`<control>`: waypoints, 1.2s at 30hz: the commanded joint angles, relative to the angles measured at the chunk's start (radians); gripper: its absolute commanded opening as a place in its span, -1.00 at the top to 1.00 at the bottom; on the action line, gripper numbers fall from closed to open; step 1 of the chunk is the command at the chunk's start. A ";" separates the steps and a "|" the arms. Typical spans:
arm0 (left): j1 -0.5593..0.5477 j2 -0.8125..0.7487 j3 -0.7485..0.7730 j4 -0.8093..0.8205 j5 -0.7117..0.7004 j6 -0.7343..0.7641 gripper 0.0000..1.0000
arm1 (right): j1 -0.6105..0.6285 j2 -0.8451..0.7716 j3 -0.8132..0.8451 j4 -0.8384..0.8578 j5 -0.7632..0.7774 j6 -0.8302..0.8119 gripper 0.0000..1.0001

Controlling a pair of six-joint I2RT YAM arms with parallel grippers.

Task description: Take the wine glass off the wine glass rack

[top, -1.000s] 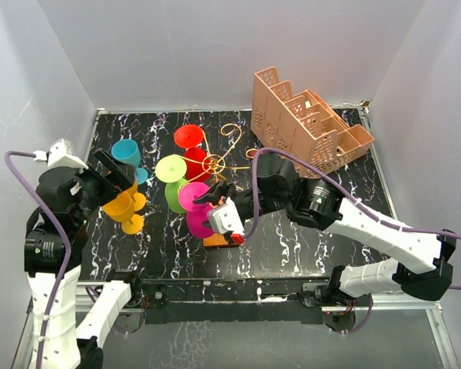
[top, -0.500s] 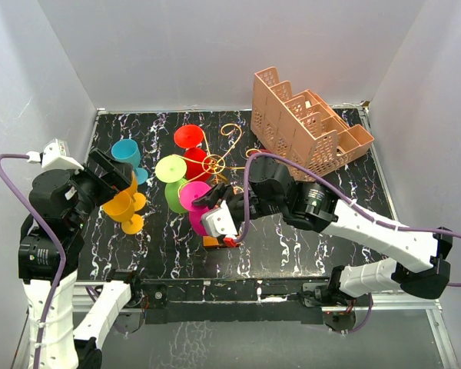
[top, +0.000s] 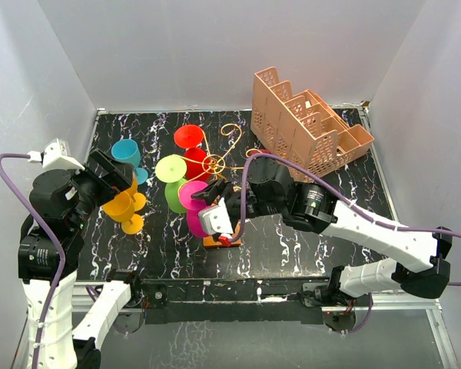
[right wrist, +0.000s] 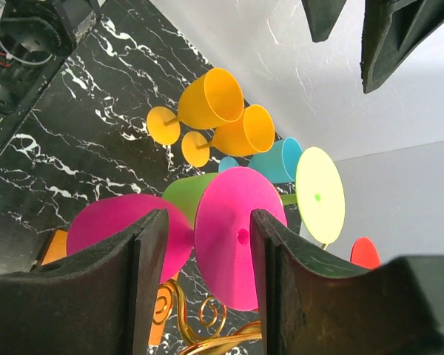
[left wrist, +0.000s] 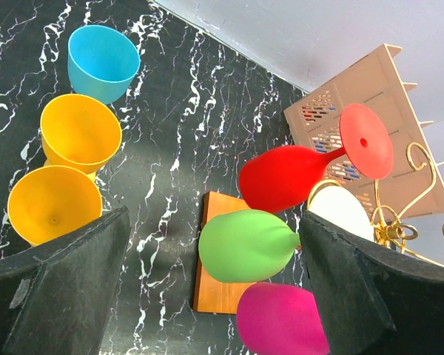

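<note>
The wine glass rack is a gold wire stand on an orange base at the table's middle. A magenta wine glass hangs on it, foot up. My right gripper has come in from the right. In the right wrist view its fingers stand on either side of the magenta glass, not yet closed on it, with gold wire below. My left gripper hovers open at the left. From the left wrist view it looks down on the magenta bowl and the base.
A red glass and a green glass also hang on the rack. Two orange glasses and a blue one stand at the left under my left gripper. A salmon lattice crate fills the back right.
My right gripper has slid left onto the magenta glass and its jaws have narrowed a little. The left arm drew slightly left, then held still.
</note>
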 commanded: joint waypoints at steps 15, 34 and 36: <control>-0.006 0.002 0.022 0.003 0.005 0.013 -0.88 | 0.007 -0.007 0.009 0.020 0.033 -0.015 0.38; -0.006 0.004 0.018 0.008 0.014 0.017 -0.88 | 0.007 -0.039 0.007 0.064 0.023 -0.060 0.80; -0.006 0.005 0.018 0.009 0.015 0.018 -0.88 | 0.007 -0.043 0.007 0.074 0.025 -0.066 0.84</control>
